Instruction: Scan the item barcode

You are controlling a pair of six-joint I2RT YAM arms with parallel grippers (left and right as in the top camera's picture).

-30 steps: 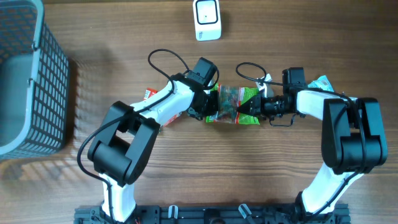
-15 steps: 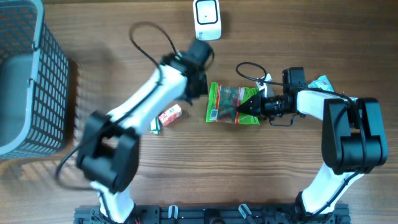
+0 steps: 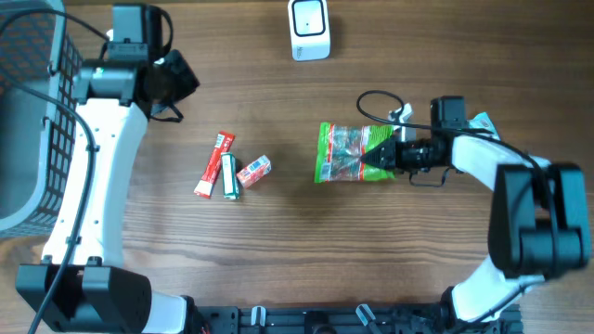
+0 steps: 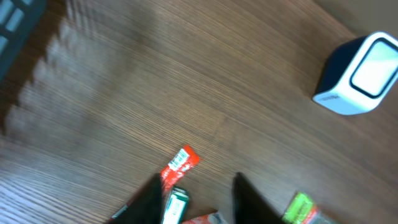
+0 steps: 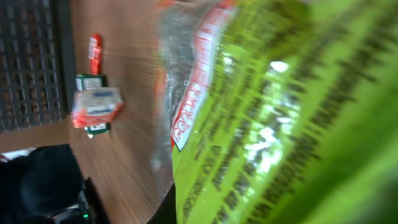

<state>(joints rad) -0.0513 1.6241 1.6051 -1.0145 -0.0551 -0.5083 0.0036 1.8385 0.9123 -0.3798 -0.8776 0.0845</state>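
Overhead — right claw (image 3: 384, 158) pinches the green bag (image 3: 342, 154) at its edge.

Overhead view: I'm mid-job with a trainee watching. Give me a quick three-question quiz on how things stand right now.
1. True or false: the right tool is shut on the green snack bag.
2. Where is the scanner? A) standing free on the table, B) inside the basket, C) under the bag.
3. How many small packets lie on the table to the left of the bag?

Key: 1 true; 2 A; 3 three.
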